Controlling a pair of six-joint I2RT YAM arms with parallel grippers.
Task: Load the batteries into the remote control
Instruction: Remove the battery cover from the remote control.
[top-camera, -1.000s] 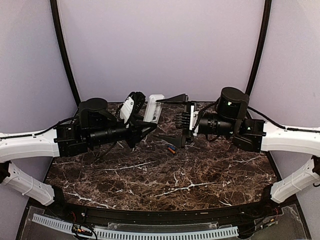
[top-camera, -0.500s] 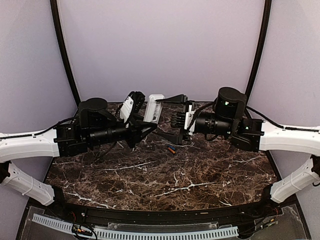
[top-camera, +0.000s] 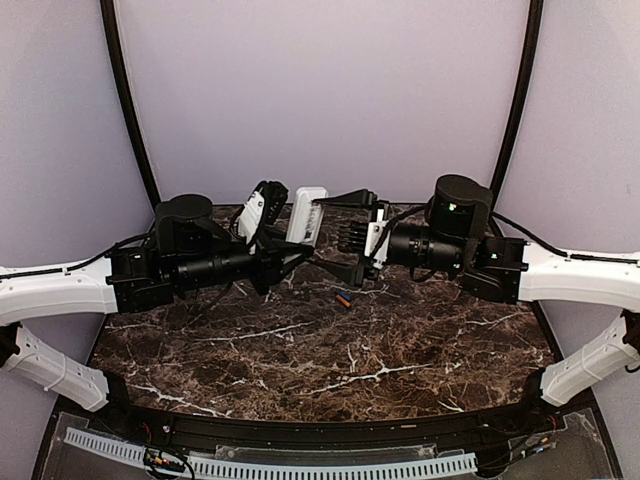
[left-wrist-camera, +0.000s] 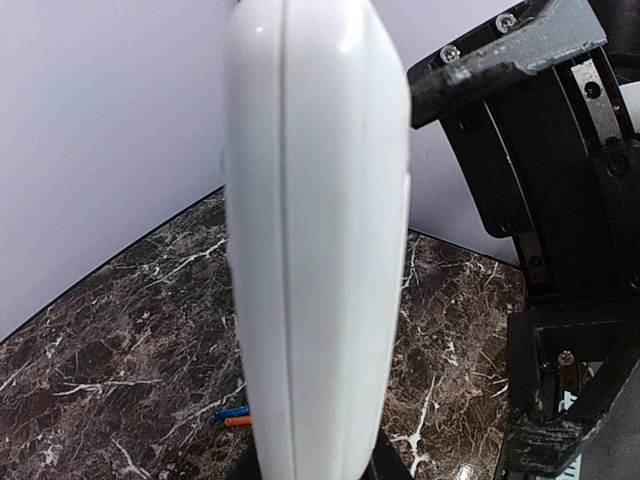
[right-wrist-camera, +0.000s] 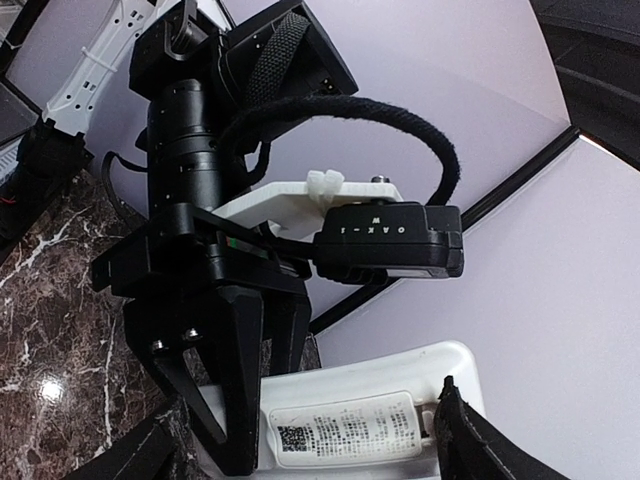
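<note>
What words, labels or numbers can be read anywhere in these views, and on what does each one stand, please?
"OAK-1": printed on the black camera module mounted at the left arm's wrist; a small mark above it is too blurred to read.
Sticker on the remote control: a square code and lines of fine print, too small to read.
Nothing else legible in any view.

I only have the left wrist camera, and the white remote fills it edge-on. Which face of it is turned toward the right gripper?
Observer: The remote control shows the right wrist camera a face with a printed label sticker.
Operator: Is the right gripper shut?
Observer: No. From above, the right gripper is wide open and holds nothing.
Operator: How is the left holding it?
Observer: The left gripper clamps one end of the remote.
</note>
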